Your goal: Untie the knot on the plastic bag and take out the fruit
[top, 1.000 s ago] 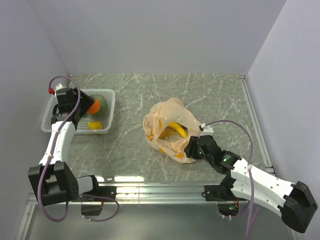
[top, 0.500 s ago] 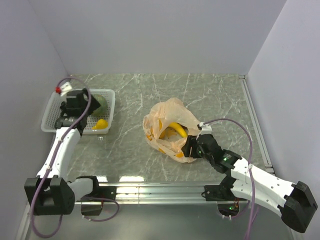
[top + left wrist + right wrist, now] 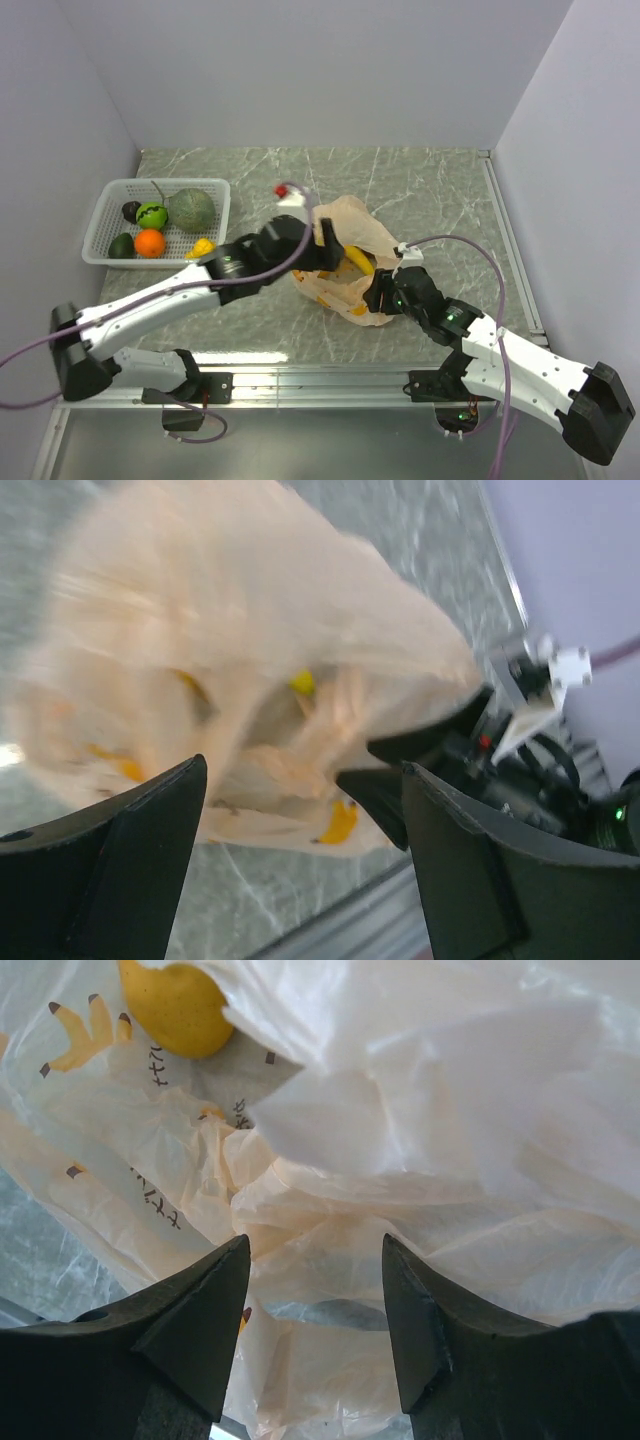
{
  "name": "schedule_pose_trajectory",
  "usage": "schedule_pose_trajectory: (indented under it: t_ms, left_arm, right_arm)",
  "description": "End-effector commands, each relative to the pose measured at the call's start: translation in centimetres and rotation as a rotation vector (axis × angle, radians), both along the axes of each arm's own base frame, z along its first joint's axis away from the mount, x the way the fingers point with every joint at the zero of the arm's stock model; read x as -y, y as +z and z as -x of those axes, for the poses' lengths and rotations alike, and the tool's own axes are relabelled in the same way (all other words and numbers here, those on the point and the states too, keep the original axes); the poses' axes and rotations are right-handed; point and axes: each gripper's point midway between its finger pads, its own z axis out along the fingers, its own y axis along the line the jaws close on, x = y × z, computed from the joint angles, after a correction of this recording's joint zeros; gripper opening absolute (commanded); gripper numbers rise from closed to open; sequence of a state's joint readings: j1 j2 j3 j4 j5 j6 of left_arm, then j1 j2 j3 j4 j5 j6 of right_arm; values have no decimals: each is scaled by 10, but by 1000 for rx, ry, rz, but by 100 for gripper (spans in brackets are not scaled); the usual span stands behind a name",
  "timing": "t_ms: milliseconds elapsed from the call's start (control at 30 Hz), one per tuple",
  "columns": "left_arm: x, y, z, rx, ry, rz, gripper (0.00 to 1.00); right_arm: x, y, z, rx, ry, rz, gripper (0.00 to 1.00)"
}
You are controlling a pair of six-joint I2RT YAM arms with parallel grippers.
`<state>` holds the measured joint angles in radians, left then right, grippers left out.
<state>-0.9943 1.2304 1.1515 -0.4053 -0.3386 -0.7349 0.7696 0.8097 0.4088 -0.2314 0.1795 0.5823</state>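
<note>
The pale-orange plastic bag [image 3: 345,275] lies crumpled mid-table, its mouth loose; I see no knot tuft. A yellow banana [image 3: 357,260] shows inside it. My left gripper [image 3: 325,243] is open and empty at the bag's left upper side; in the left wrist view [image 3: 302,780] the bag [image 3: 250,660] is blurred just ahead. My right gripper [image 3: 381,295] is at the bag's front right, open, with bag film [image 3: 330,1210] bulging between its fingers [image 3: 315,1245]. A plump yellow fruit [image 3: 175,1005] shows through the bag. An orange [image 3: 150,243], a yellow piece [image 3: 202,247] and a dark purple fruit [image 3: 130,210] lie in the basket.
The white basket [image 3: 100,232] stands at the far left and also holds a grey-green melon [image 3: 192,208], a bright green fruit [image 3: 152,214] and a dark green one [image 3: 122,245]. Walls close the table at the back and sides. A metal rail runs along the front edge.
My left arm has swung from the basket across to the bag, leaving the orange in the basket. My right gripper has barely moved.
</note>
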Motion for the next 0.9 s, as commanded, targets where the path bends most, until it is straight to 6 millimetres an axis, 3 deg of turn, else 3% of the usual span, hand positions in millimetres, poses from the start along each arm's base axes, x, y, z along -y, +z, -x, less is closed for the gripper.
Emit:
schedule_pose_trajectory:
  t_ms: [0, 233, 267, 333, 433, 600, 867]
  left_arm:
    - [33, -17, 9, -47, -46, -30, 82]
    - [58, -58, -11, -38, -35, -123, 71]
    - [60, -74, -16, -46, -27, -173, 71]
    - [55, -81, -31, -20, 36, -220, 71]
    - [45, -108, -55, -17, 118, -307, 73]
    - [21, -138, -95, -64, 211, -324, 83]
    - [13, -164, -112, -79, 236, -370, 95]
  right_arm:
    - [-10, 22, -11, 52, 3, -42, 62]
    - [-9, 16, -8, 42, 3, -43, 62]
    - [-9, 14, -7, 34, 5, -46, 62]
    - [-11, 12, -6, 28, 10, -52, 62]
    - [-13, 8, -3, 15, 16, -63, 62]
    - [-13, 4, -1, 4, 18, -65, 62]
    - [-15, 1, 0, -7, 27, -73, 62]
